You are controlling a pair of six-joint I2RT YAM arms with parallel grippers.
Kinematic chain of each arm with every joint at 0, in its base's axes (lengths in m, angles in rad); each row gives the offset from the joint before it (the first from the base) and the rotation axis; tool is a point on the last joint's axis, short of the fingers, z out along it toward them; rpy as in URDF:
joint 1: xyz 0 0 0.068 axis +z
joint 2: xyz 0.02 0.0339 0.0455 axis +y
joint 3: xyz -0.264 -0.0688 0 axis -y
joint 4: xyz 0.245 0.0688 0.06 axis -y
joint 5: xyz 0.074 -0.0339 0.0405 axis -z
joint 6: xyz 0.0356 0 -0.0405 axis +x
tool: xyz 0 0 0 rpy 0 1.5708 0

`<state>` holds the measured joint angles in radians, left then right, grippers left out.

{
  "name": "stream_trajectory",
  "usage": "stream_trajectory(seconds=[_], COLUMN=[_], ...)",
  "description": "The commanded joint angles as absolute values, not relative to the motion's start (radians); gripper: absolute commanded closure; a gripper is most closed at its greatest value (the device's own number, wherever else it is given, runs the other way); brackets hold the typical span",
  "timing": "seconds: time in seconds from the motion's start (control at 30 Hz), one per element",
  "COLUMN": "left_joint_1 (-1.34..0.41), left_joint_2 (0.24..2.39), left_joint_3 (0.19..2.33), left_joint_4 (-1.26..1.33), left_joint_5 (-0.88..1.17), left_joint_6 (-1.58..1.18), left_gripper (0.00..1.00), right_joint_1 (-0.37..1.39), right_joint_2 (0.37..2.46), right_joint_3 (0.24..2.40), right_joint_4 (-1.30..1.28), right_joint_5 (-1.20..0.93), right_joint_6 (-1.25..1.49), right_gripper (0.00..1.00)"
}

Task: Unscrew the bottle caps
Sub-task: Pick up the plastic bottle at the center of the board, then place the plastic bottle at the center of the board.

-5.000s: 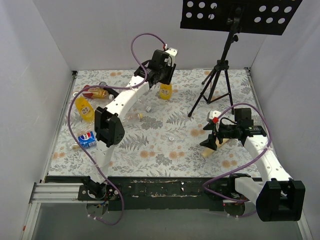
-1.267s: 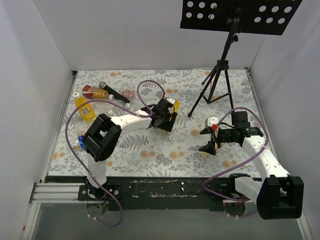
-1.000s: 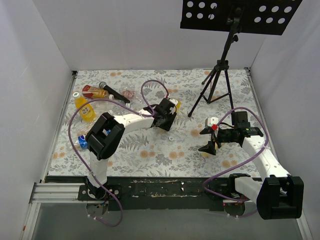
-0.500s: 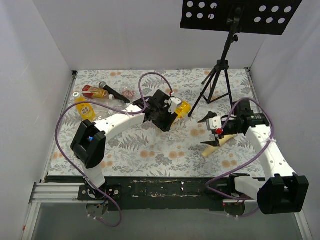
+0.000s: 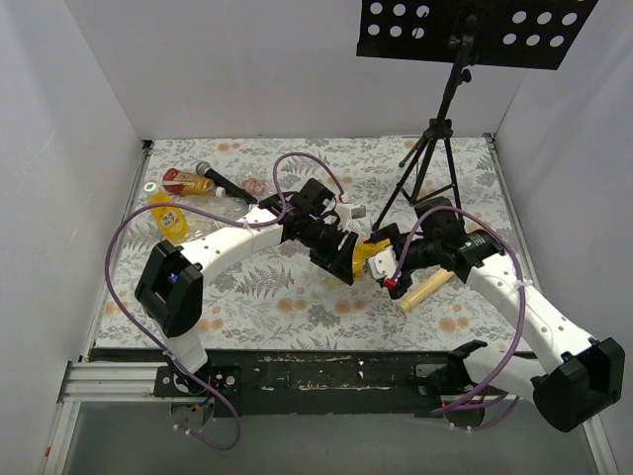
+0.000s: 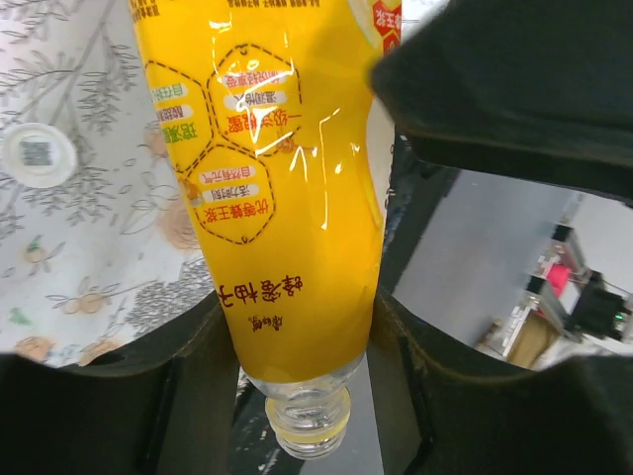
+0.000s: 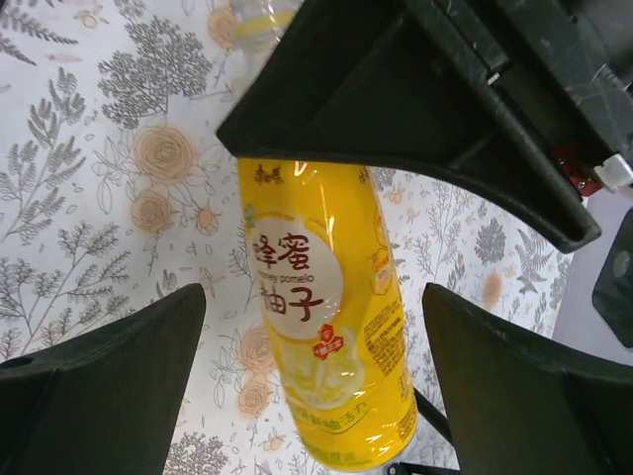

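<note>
Bottle [image 5: 368, 254]: your left gripper [image 5: 348, 259] is clamping it; right gripper [image 5: 389, 259], spread wide at 3 o'clock, is approaching — centre it squarely.

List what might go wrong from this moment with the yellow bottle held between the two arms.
1. The left hand pinches the yellow bottle on its glossy label, off the table; it may slip or spin once twisted.
2. The right hand is open around the bottle's body, not its neck, so closing here may grip the wrong part.
3. The tan stick lies under the right arm and could get knocked.
</note>
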<state>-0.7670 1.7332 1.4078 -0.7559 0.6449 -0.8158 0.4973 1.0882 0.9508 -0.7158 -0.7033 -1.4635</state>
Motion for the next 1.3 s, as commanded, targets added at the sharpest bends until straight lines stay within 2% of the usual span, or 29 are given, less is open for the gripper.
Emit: stream_trajectory(seconds=[0.0, 0.13, 0.23, 0.37, 0.4, 0.5, 0.6, 0.7, 0.73, 0.87, 0.97, 1.03, 1.27], left_joint_1=[-0.764, -0.765, -0.764, -0.756, -0.747, -0.718, -0.687, -0.675, -0.673, -0.669, -0.669, -0.676, -0.798], left_joint_2=[1.663, 1.648, 1.631, 1.599, 1.588, 1.513, 1.386, 1.191, 1.125, 0.916, 0.91, 0.937, 1.112], left_joint_3=[1.431, 1.396, 1.379, 1.37, 1.367, 1.348, 1.31, 1.177, 1.108, 0.866, 0.778, 0.744, 0.807], left_joint_4=[-0.741, -0.681, -0.64, -0.6, -0.586, -0.536, -0.447, -0.251, -0.153, 0.194, 0.357, 0.463, 0.555], left_joint_5=[0.808, 0.908, 0.943, 0.919, 0.91, 0.819, 0.66, 0.53, 0.497, 0.417, 0.449, 0.462, 0.345], left_joint_6=[-0.874, -0.916, -0.946, -0.995, -1.006, -1.069, -1.121, -1.132, -1.138, -1.195, -1.233, -1.273, -1.183], left_gripper=[0.83, 0.83, 0.83, 0.8, 0.78, 0.66, 0.36, 0.07, 0.02, 0.02, 0.02, 0.02, 0.02], right_joint_1=[0.534, 0.586, 0.598, 0.601, 0.601, 0.598, 0.58, 0.543, 0.525, 0.401, 0.315, 0.305, 0.305], right_joint_2=[1.098, 1.109, 1.112, 1.094, 1.083, 1.055, 1.029, 1.008, 0.997, 0.966, 0.942, 0.971, 1.052], right_joint_3=[0.93, 0.853, 0.821, 0.816, 0.815, 0.81, 0.801, 0.795, 0.789, 0.761, 0.655, 0.634, 0.588], right_joint_4=[-0.627, -0.551, -0.511, -0.505, -0.505, -0.52, -0.522, -0.502, -0.493, -0.307, 0.171, 0.334, 0.624], right_joint_5=[-0.586, -0.488, -0.451, -0.477, -0.489, -0.535, -0.589, -0.688, -0.728, -1.022, -1.204, -1.223, -1.238], right_joint_6=[-1.426, -1.431, -1.422, -1.382, -1.368, -1.326, -1.266, -1.165, -1.111, -0.733, -0.138, 0.09, 0.406], right_gripper=[0.02, 0.03, 0.1, 0.32, 0.4, 0.67, 0.79, 0.83, 0.84, 0.87, 0.86, 0.86, 0.85])
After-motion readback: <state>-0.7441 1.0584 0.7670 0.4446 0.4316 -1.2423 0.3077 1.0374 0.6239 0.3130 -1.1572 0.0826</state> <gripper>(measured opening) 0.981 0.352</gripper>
